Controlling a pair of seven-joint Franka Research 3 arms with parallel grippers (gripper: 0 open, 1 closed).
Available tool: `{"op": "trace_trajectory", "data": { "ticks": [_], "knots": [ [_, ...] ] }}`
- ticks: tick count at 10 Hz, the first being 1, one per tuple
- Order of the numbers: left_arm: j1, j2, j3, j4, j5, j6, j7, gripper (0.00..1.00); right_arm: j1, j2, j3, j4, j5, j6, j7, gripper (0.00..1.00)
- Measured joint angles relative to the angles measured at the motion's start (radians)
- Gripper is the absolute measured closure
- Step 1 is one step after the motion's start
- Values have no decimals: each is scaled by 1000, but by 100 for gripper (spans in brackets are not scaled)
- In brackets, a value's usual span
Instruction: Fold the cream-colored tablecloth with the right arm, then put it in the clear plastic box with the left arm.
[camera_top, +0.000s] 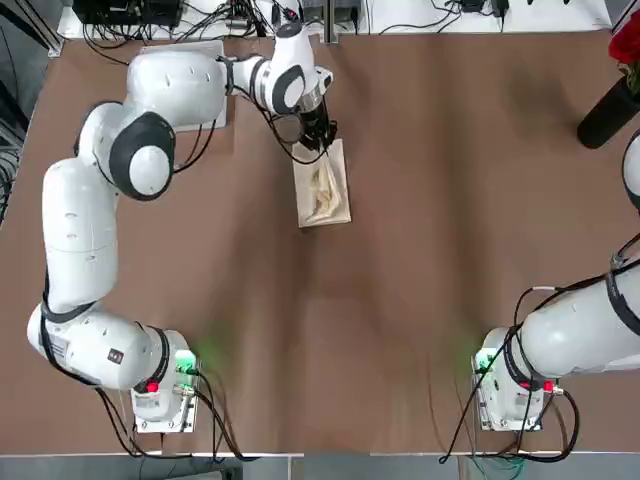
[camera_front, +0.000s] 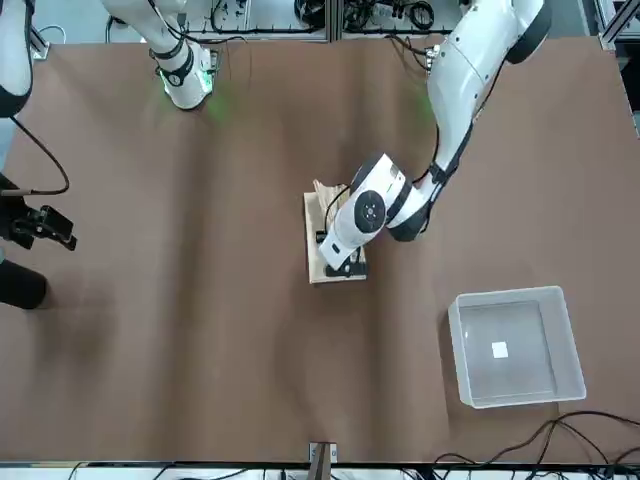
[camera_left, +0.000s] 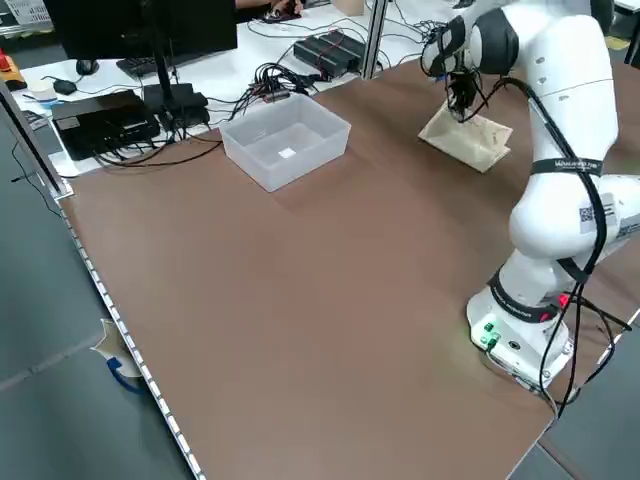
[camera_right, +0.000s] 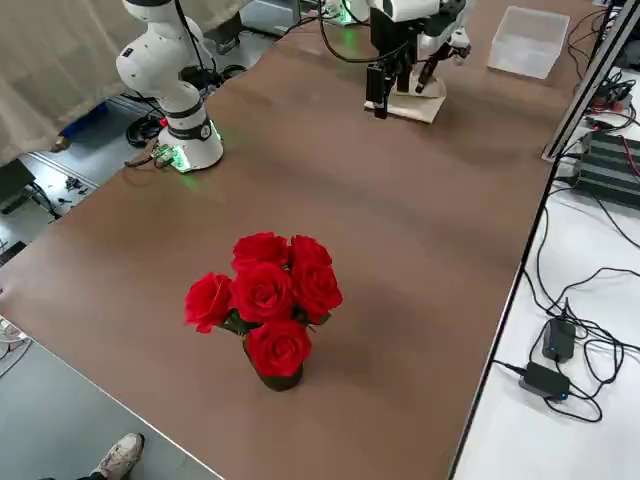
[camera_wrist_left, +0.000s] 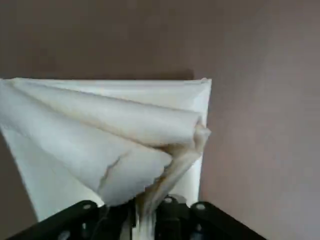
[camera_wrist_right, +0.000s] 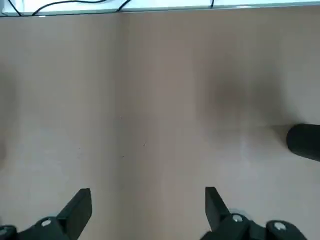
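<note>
So the left pincer (camera_wrist_left: 145, 220) is pinching the folded cream-colored tablecloth (camera_top: 324, 187) mid-desk (camera_top: 420, 250), well apart from the clear plastic box (camera_front: 516, 346). Right pincer (camera_wrist_right: 147, 210) hangs spread wide.

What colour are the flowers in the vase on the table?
The flowers are red roses, seen best in the right side view.

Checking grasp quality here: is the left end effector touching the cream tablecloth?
Touching. The left wrist view shows the left end effector pinching a bunched fold of the cream tablecloth between its fingers.
</note>
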Motion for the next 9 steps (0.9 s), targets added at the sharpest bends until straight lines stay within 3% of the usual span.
{"op": "trace_trajectory", "data": {
  "ticks": [5,6,9],
  "knots": [
    [3,1,0,59,0,52,-4,7,0,0,0,-1,0,0,0,0],
    [4,-14,0,62,0,51,-6,0,0,0,0,-1,0,0,0,0],
    [52,-77,2,4,0,31,0,0,2,0,0,-1,0,2,0,0]
  ]
}}
